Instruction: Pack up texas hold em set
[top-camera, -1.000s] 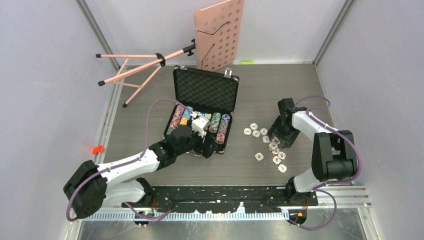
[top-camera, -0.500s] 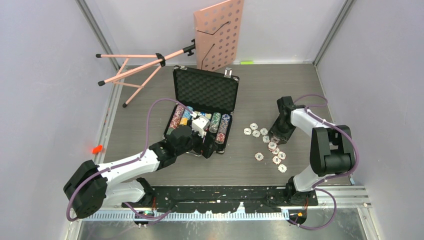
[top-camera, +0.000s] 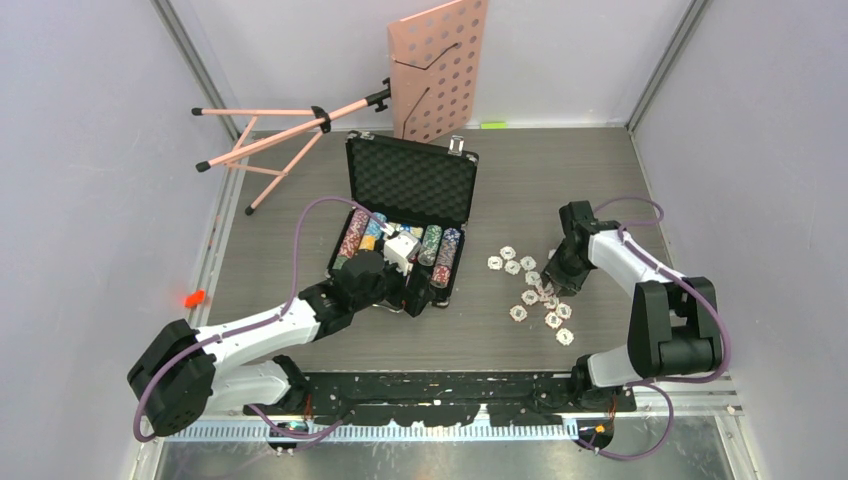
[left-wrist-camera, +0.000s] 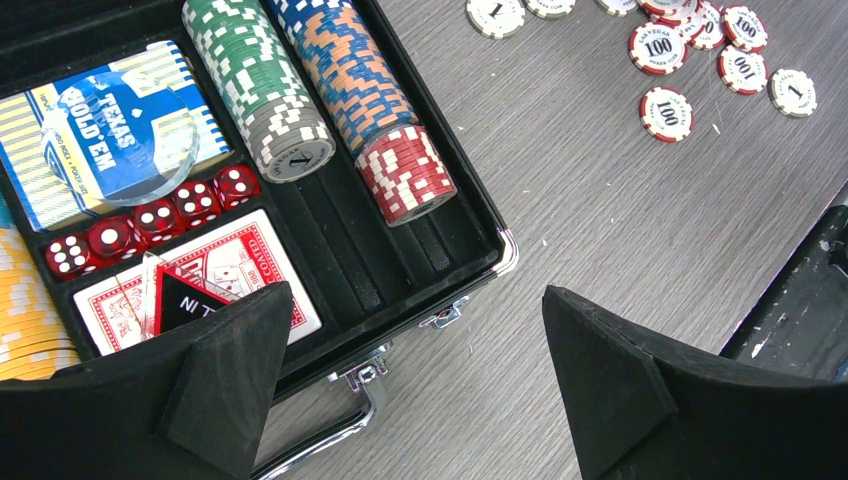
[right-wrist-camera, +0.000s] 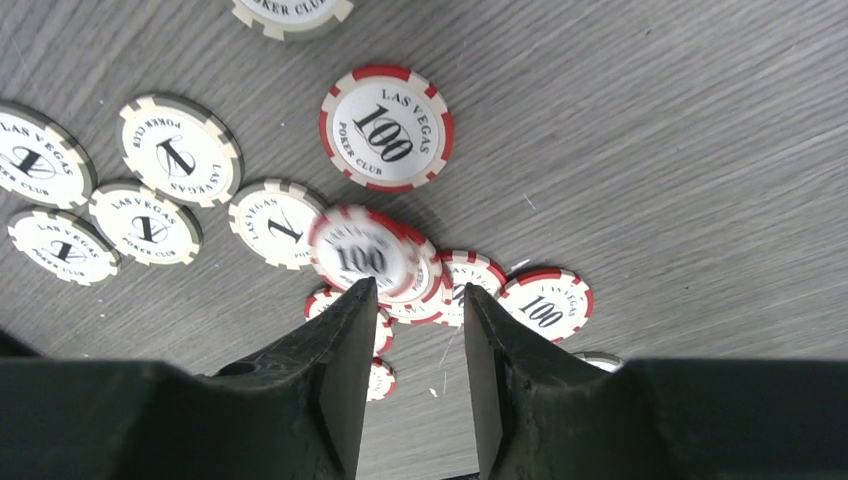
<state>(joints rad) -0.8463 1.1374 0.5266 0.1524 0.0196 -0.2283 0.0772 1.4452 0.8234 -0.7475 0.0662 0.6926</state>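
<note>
DESK: The table (left-wrist-camera: 620, 220), is it wood?

PHOTOGRAPHER: A grey wood-grain surface, matt and finely streaked. The case (left-wrist-camera: 440, 250) has a matt black grooved lining in its tray, egg-crate foam (top-camera: 410, 180) in the lid and bright silver metal along the rim. Its handle (left-wrist-camera: 340, 435) is polished chrome.

DESK: And the contents?

PHOTOGRAPHER: The chips (right-wrist-camera: 385, 125) look like smooth hard plastic with printed centres and a soft sheen. The dice (left-wrist-camera: 195, 200) are glossy translucent red. The card deck (left-wrist-camera: 110, 130) sits in shiny wrapping. The left pincer (left-wrist-camera: 415, 300) is dull black with rough-cut faces. Behind, the music stand (top-camera: 438, 70) is matt pink perforated sheet.
</note>
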